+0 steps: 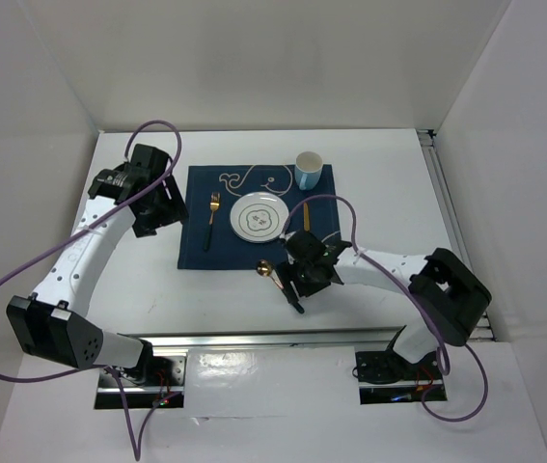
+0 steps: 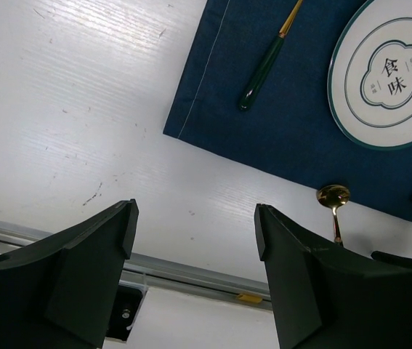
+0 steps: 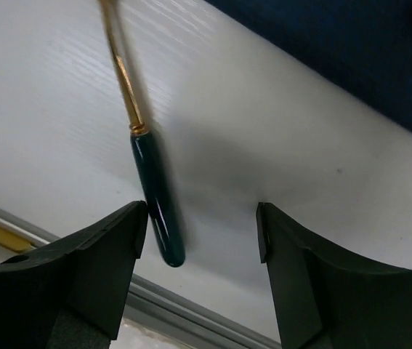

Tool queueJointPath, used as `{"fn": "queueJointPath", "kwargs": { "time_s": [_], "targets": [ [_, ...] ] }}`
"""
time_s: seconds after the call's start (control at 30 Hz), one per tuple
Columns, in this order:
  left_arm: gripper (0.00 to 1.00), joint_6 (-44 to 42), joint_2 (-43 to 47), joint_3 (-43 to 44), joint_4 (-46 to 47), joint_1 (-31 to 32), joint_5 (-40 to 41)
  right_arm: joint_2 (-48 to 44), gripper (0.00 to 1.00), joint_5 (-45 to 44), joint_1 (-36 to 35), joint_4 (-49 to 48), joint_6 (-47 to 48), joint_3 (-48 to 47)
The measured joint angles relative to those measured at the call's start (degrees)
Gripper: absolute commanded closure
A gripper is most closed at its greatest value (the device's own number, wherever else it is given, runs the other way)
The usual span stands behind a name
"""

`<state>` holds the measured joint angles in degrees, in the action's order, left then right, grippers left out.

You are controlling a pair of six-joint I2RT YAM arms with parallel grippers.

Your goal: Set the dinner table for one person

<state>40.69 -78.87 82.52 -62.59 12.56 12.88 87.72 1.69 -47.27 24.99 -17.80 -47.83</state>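
On the white dinner table (image 1: 138, 289) lies a navy placemat (image 1: 201, 246) carrying a white plate (image 1: 259, 218), a fork (image 1: 212, 217), a knife (image 1: 306, 217) and a pale blue cup (image 1: 309, 171). A gold spoon (image 1: 267, 271) with a dark green handle (image 3: 155, 196) rests on the bare table just in front of the mat. My right gripper (image 3: 200, 229) hangs low over it, open, with the handle end between the jaws, close to the left finger (image 3: 100, 262). My left gripper (image 2: 195, 233) stands open and holds nothing, above the table left of the mat (image 2: 278, 138).
An aluminium rail (image 1: 254, 338) runs along the near table edge, just below the spoon handle in the right wrist view. Another rail (image 1: 444, 193) lines the right edge. White walls close in the back and both sides.
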Motion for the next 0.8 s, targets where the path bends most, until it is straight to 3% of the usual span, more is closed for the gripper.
{"fn": "queueJointPath", "kwargs": {
  "time_s": [0.3,0.37,0.4,0.57,0.8],
  "targets": [
    [0.18,0.0,0.0,-0.4,0.0,0.0,0.0,0.5,0.33,-3.1,-2.0,0.1,-2.9,1.2],
    [0.18,0.0,0.0,-0.4,0.0,0.0,0.0,0.8,0.44,-3.2,-3.3,-0.1,-3.4,1.1],
    [0.18,0.0,0.0,-0.4,0.0,0.0,0.0,0.9,0.62,-3.3,-3.7,-0.2,-3.7,1.0],
    [0.18,0.0,0.1,-0.9,0.2,0.0,0.0,2.6,1.00,-4.4,-5.2,0.0,-6.7,-0.3],
    [0.18,0.0,0.2,-1.6,0.1,0.0,0.0,2.3,1.00,-6.5,-8.4,3.5,-7.6,-1.7]
  ]
}}
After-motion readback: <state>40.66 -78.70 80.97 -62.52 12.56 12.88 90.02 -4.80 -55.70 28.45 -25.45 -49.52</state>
